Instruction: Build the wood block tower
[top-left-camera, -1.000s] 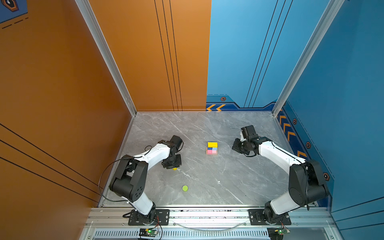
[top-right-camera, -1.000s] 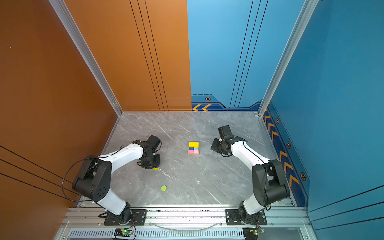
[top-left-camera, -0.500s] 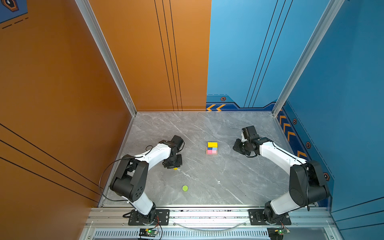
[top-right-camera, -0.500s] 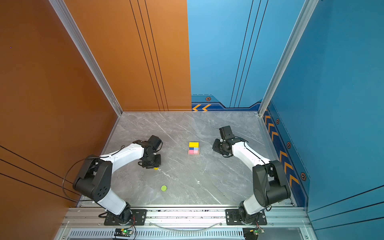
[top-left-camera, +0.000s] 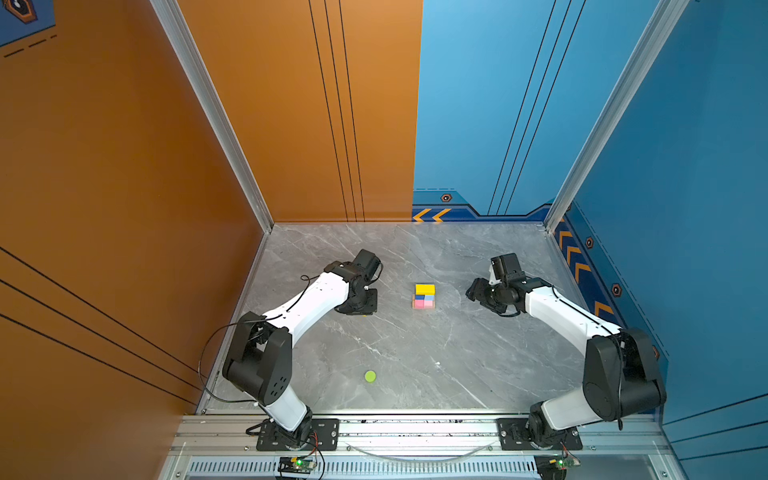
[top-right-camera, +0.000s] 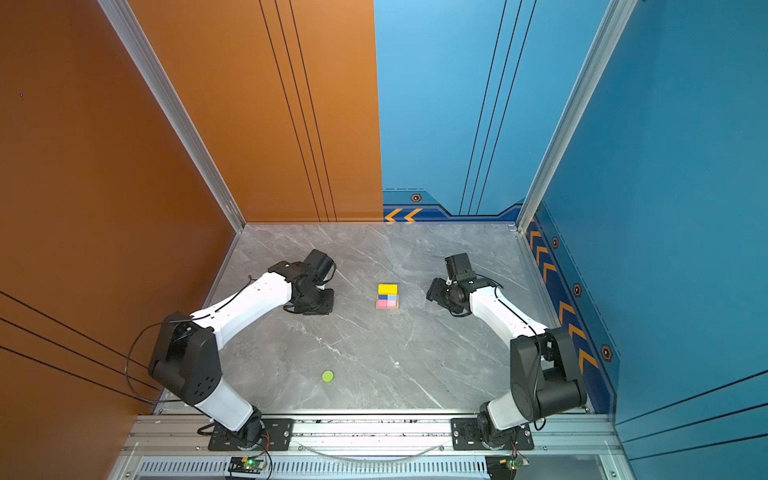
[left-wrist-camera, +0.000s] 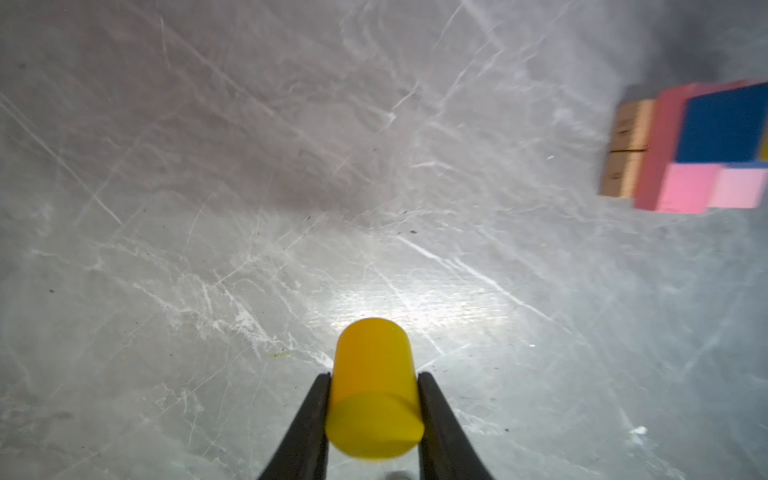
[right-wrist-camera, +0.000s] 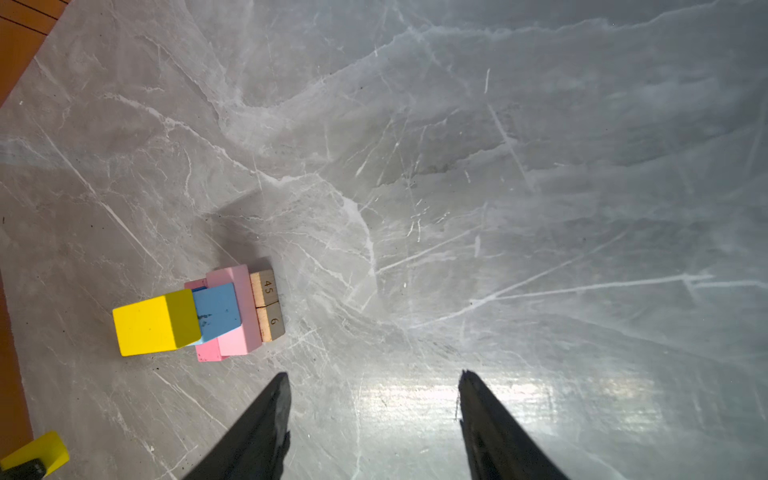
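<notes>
Right now the left hand (left-wrist-camera: 374, 376) is pinching the yellow cylinder (left-wrist-camera: 372, 357) across its round side, one finger on each flank, low over the bench (top-left-camera: 415, 353) and well apart from the tower (top-left-camera: 424, 296). The right hand (right-wrist-camera: 374, 374) is spread wide and empty, near the tower on its other side and touching nothing.

The tower stands mid-bench with the tan planks (right-wrist-camera: 268, 305) lowest, then the pink bars (right-wrist-camera: 239, 320), the light-blue cube (right-wrist-camera: 216, 309) and dark-blue cube (left-wrist-camera: 723, 129) side by side, and the yellow brick (right-wrist-camera: 145, 326) on top. The green cylinder (top-left-camera: 370, 376) lies alone near the front edge of the bench.

The step in hand looks to be carrying the yellow cylinder to the top of the tower. To do it well:

- Raise the cylinder higher than the brick before travelling sideways, so that neither the fingers nor the cylinder clip a cube.
- Keep the axis plumb, because a tilted end would land on its rim and could roll off.
- Come down from straight above the middle of the brick. The brick may sit a little off centre on the cubes, but the wrist view is too blurred there to be sure, so aim at the brick and not at the base.
- Lower until the flat end bears fully on the brick, then spread the fingers slowly and evenly and lift straight up.
- Keep the right hand where it is, clear of the stack.
</notes>
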